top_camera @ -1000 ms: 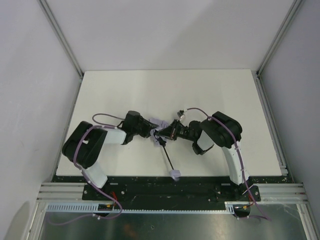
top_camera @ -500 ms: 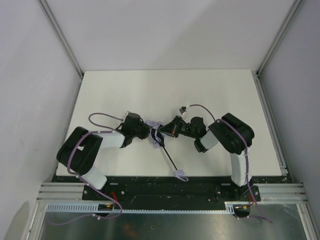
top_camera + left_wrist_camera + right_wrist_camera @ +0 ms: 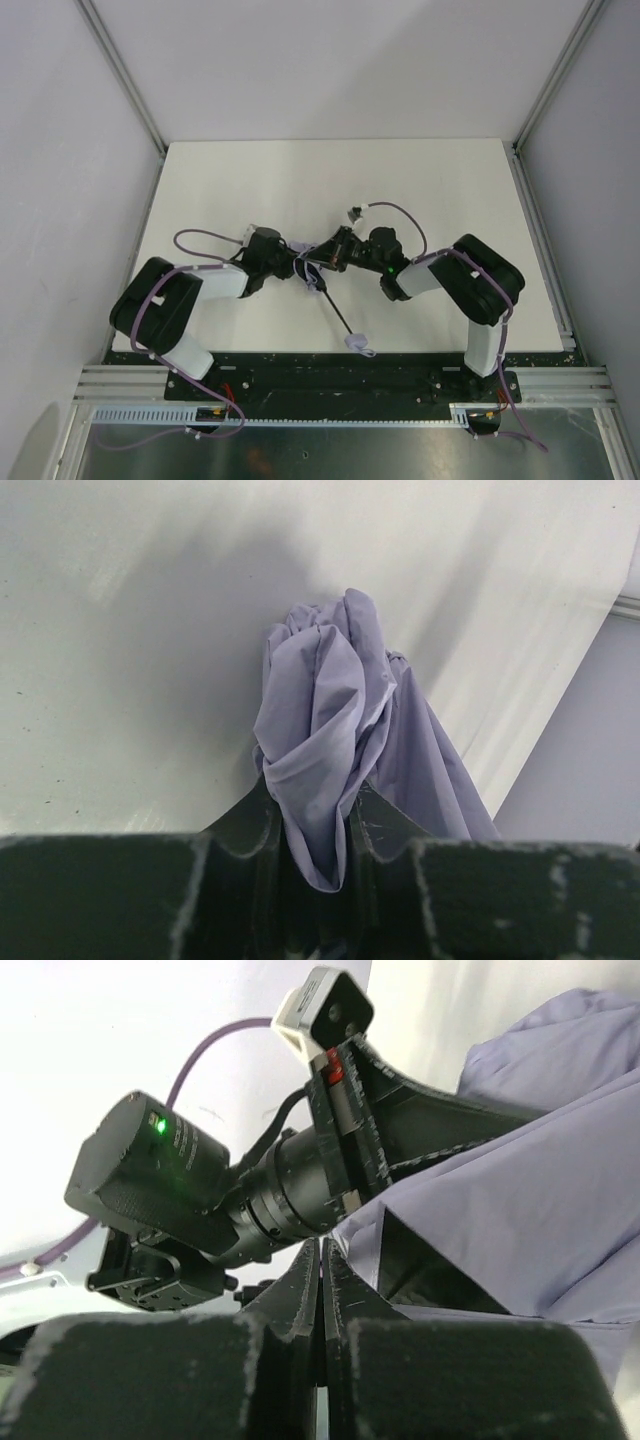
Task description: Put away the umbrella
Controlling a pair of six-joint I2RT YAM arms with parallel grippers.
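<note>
The umbrella (image 3: 336, 313) is held at mid-table between 2 grippers.

Its lavender canopy (image 3: 330, 710) is bunched on the white table (image 3: 300, 180) between the arms. The black shaft (image 3: 329, 302) is laid slanting toward the near edge, where the handle (image 3: 356, 345) is seen. The left gripper (image 3: 315, 825) is clamped tight on a fold of the fabric. The right gripper (image 3: 322, 1260) is closed just beside the cloth; whether any cloth is nipped cannot be told.

No readable text, label, brand or number shows anywhere.
</note>
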